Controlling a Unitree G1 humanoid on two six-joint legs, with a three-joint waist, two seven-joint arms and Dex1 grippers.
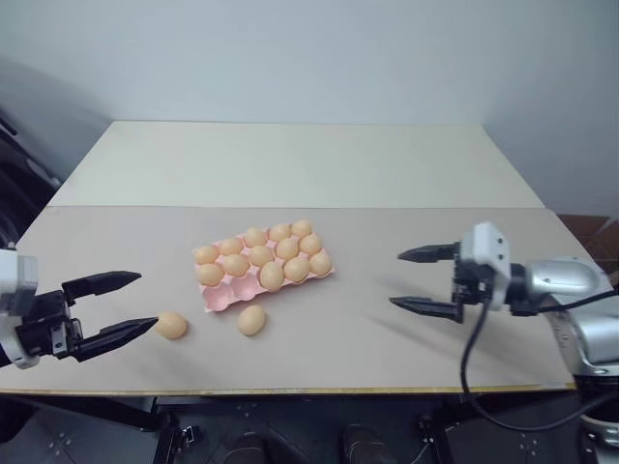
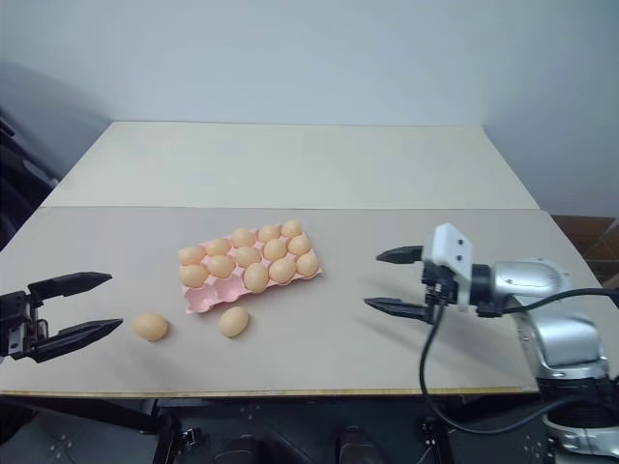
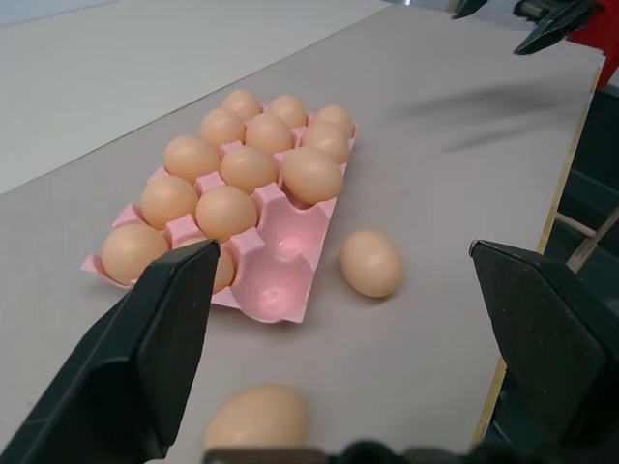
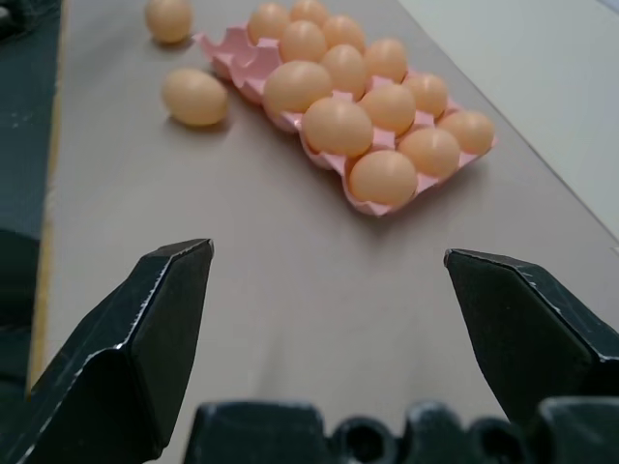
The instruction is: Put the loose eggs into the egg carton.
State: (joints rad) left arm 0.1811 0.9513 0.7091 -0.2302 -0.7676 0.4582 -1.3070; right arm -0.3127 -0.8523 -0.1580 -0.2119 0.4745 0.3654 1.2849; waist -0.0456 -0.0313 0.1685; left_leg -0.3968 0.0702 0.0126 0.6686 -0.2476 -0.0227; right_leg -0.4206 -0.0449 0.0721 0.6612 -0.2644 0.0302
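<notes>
The pink egg carton (image 1: 221,297) lies mid-table, most cups filled with tan eggs and two cups empty at its near-left corner. Two loose eggs rest on the table in front of it: one (image 1: 251,320) just off the carton's near edge, another (image 1: 171,325) further left. My left gripper (image 1: 146,300) is open at the left, its fingers pointing right, the lower fingertip close beside the left egg without touching it. My right gripper (image 1: 396,279) is open and empty, well right of the carton, pointing left. The right wrist view shows the carton (image 4: 229,50) and both loose eggs ahead.
The grey table surface (image 1: 387,348) ends at a front edge close below the eggs. A lighter table (image 1: 300,164) adjoins it behind, against a white wall. Bare surface lies between the carton and my right gripper.
</notes>
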